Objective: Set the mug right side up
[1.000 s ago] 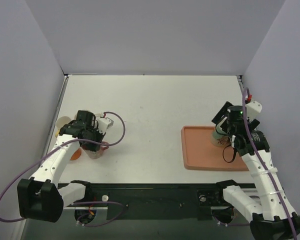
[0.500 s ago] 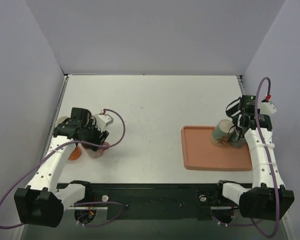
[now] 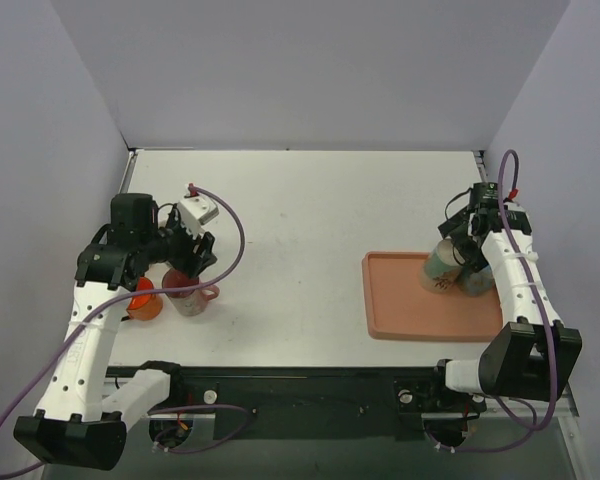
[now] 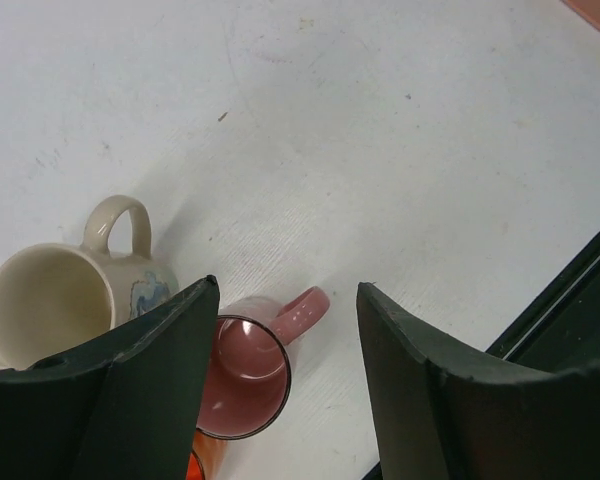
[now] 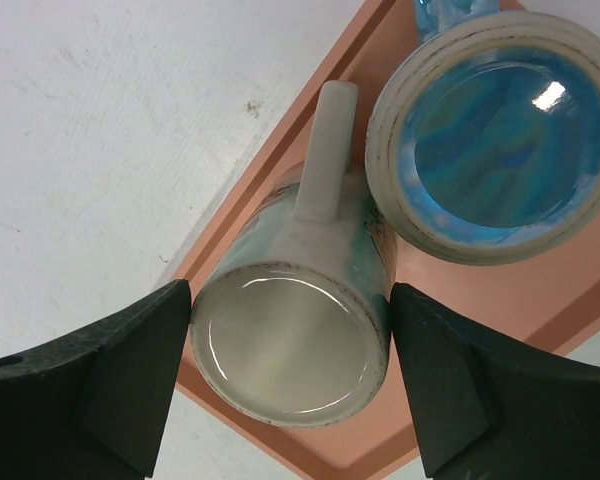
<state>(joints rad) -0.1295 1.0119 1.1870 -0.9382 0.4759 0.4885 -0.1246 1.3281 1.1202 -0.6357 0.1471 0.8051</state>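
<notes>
A grey-green mug (image 5: 290, 350) stands upside down on the orange tray (image 5: 540, 300), its flat base toward the right wrist camera and its handle pointing away. My right gripper (image 5: 290, 296) straddles it, with a finger pressed against each side. From above, that mug (image 3: 442, 268) sits at the tray's back edge under the right gripper (image 3: 462, 246). My left gripper (image 4: 288, 290) hangs open above a pink mug (image 4: 245, 370), which stands upright on the table. The pink mug's rim and handle lie between the fingers, untouched.
A mug with a blue inside (image 5: 500, 130) touches the grey-green mug on the tray. A cream mug (image 4: 50, 300) lies beside the pink mug (image 3: 188, 297), and an orange cup (image 3: 143, 300) stands to its left. The table's black front edge (image 4: 580, 300) is close by.
My left gripper opened, let go of the pink mug and lifted back. My right arm swung round to the right of the tray, and its jaws closed in on the upside-down mug.
</notes>
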